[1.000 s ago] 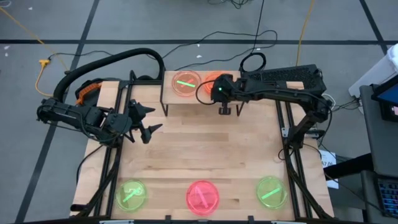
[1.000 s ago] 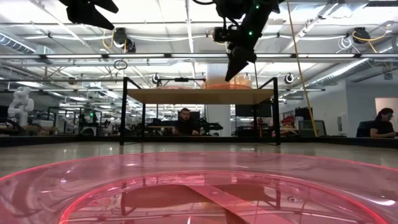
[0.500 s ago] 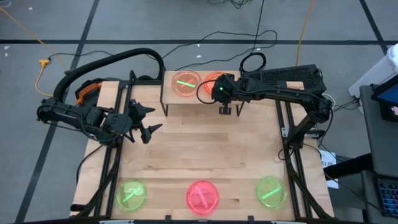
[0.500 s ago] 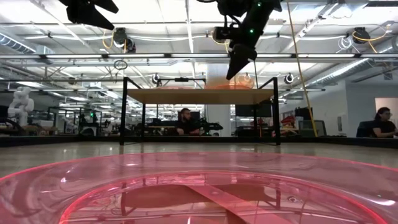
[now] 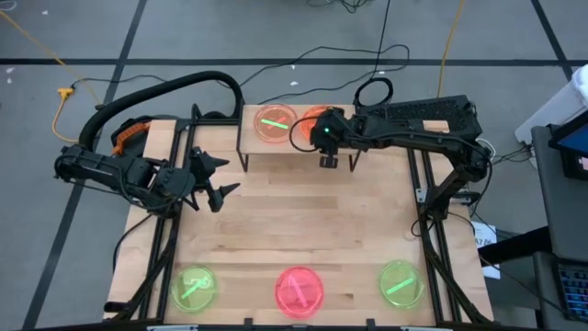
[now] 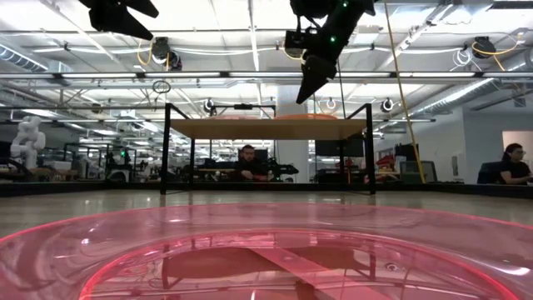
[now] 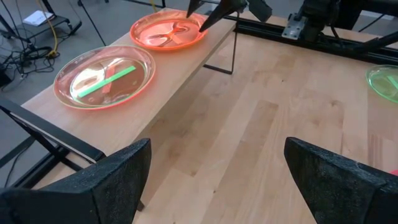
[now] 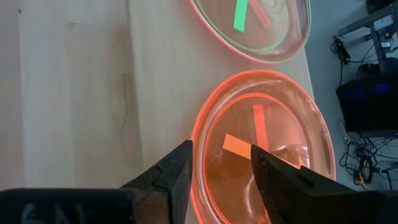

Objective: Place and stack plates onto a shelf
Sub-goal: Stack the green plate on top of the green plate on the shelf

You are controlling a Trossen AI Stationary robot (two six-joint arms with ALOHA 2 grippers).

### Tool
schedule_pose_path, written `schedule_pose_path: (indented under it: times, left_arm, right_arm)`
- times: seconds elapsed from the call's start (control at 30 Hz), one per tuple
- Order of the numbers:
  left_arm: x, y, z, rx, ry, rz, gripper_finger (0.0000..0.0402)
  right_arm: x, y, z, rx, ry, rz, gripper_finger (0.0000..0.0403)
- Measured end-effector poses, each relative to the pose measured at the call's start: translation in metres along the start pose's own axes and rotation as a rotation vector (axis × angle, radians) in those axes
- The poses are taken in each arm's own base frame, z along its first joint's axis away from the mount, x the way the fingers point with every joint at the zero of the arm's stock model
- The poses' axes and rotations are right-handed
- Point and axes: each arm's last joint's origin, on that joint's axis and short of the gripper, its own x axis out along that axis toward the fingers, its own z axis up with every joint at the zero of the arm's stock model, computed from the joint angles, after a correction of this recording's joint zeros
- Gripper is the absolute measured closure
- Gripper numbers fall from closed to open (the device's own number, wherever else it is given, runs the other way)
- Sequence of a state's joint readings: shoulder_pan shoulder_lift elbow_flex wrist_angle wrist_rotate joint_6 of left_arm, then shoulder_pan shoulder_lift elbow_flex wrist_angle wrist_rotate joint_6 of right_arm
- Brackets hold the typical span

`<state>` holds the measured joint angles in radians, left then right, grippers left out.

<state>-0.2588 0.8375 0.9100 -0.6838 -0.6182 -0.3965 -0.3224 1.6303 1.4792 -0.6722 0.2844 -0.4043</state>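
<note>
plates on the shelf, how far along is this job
Done: two stacks of plates sit side by side on the shelf, one green and pink and one orange, under the right tool. In hand: nothing; the right tool hangs open above that stack. Left: two green plates and a pink one along the table's near edge. The left tool waits open.

Overhead camera looks straight down; a table-level camera faces the room; both wrist cameras, close in, share the low light-wood shelf (image 7: 186, 68) with them.
</note>
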Motion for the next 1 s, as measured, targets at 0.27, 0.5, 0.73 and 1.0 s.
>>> schedule_pose_path:
  times: [0.27, 0.5, 0.73, 1.0]
  left_arm:
    - [0.0, 0.0, 0.0, 0.0, 0.0, 0.0, 0.003]
    - [0.0, 0.0, 0.0, 0.0, 0.0, 0.0, 0.003]
    - [0.0, 0.0, 0.0, 0.0, 0.0, 0.0, 0.003]
    - [0.0, 0.0, 0.0, 0.0, 0.0, 0.0, 0.003]
  right_arm:
    - [-0.029, 0.012, 0.012, -0.02, -0.124, -0.003, 0.0255]
    - [-0.081, 0.018, 0.016, 0.043, -0.291, 0.0, 0.0254]
    - [-0.109, 0.035, -0.001, 0.112, -0.41, 0.095, 0.0254]
    - [-0.105, 0.07, -0.046, 0.171, -0.571, 0.158, 0.0255]
